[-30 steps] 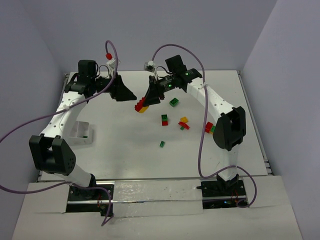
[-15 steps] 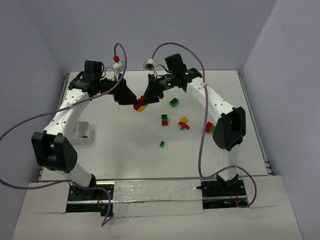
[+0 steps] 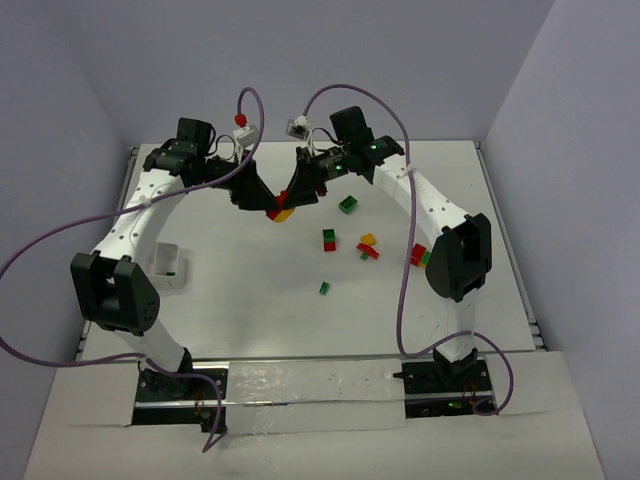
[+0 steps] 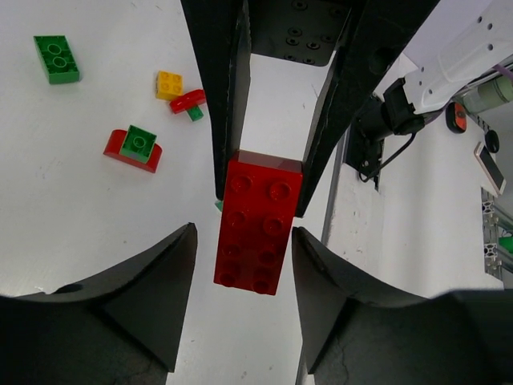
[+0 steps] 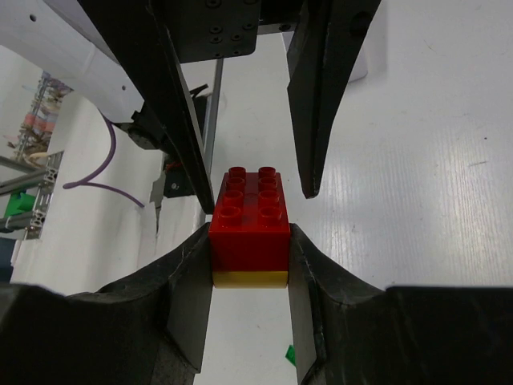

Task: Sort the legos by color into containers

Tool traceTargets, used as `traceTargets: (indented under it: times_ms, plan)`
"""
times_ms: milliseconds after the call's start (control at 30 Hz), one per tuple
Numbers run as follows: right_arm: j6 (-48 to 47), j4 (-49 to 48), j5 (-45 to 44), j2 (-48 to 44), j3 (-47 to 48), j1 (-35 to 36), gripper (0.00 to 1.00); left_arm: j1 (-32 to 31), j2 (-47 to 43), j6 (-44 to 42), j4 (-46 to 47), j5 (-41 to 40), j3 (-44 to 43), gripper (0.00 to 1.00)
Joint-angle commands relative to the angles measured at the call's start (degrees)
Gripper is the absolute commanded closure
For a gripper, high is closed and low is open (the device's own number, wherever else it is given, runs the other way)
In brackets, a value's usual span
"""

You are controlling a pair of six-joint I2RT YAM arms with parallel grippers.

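My right gripper (image 5: 249,241) is shut on a stacked pair, a red brick (image 5: 249,218) on a yellow brick (image 5: 249,279), and holds it above the table at the back centre (image 3: 281,211). My left gripper (image 4: 243,281) is open, its fingers (image 4: 152,297) on either side of the red brick's free end (image 4: 258,220) without touching it. In the top view the two grippers, left (image 3: 264,202) and right (image 3: 293,200), meet tip to tip. Loose legos lie to the right: a green brick (image 3: 348,204), a green-red pair (image 3: 329,240), a yellow-red cluster (image 3: 368,247), a small green piece (image 3: 325,288).
A white container (image 3: 165,266) with a green piece inside stands at the left by the left arm. A red-green pair (image 3: 419,255) lies against the right arm. The left wrist view also shows a green brick (image 4: 57,58), a yellow brick (image 4: 169,83) and a red-green pair (image 4: 132,148).
My left gripper has moved right and down to the right gripper, and its open fingers now flank the red brick. The right gripper has barely moved and still holds the pair.
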State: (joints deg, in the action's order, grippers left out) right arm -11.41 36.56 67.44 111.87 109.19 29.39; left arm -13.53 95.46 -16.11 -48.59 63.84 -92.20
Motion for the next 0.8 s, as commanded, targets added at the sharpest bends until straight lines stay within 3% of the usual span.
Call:
traceTargets:
  times_ms: [0,133,200,233,300,333,367,433,667,700,767]
  plan:
    - [0.86,-2.46,2.00,-2.71,2.79,0.23,0.97,-0.62,0.24,-2.35,-1.51,2.08,-2.82,0.53]
    - [1.71,-2.89,2.17,-2.63,2.62,0.24,0.95,-0.79,0.24,-2.26,-1.07,2.09,-2.72,0.62]
    - [2.33,-3.03,1.94,-2.45,2.59,0.23,0.90,-0.80,0.34,-1.74,-0.69,2.17,-2.72,0.75]
    - [2.89,-3.16,1.72,-2.45,2.52,0.23,0.81,-0.80,0.33,-1.11,-0.27,2.17,-2.72,0.89]
    - [3.68,-3.16,0.92,-2.36,2.43,0.15,0.61,-0.80,0.16,0.31,0.88,1.73,-2.54,1.00]
    - [4.02,-2.98,0.05,-2.28,2.16,0.23,0.53,-0.80,-0.03,1.11,1.60,1.47,-2.36,1.00]
    - [3.86,-2.59,-0.58,-2.36,1.69,-0.01,0.39,-0.72,-0.50,2.52,3.17,1.39,-1.97,1.00]
    - [2.71,-1.42,-0.80,-2.61,1.33,-0.11,0.32,-0.39,-0.96,4.90,5.01,1.63,-1.26,1.00]
    - [0.11,0.85,-0.84,-2.89,0.25,-0.63,0.35,-0.10,-0.73,6.44,6.38,2.33,-1.92,1.00]
    - [-0.08,0.95,-0.74,-2.89,0.24,-0.65,0.37,-0.10,-0.79,6.59,6.40,2.35,-2.01,1.00]
    - [-0.42,1.01,-0.51,-2.93,0.15,-0.78,0.52,-0.10,-0.63,6.79,6.58,2.44,-2.07,1.00]
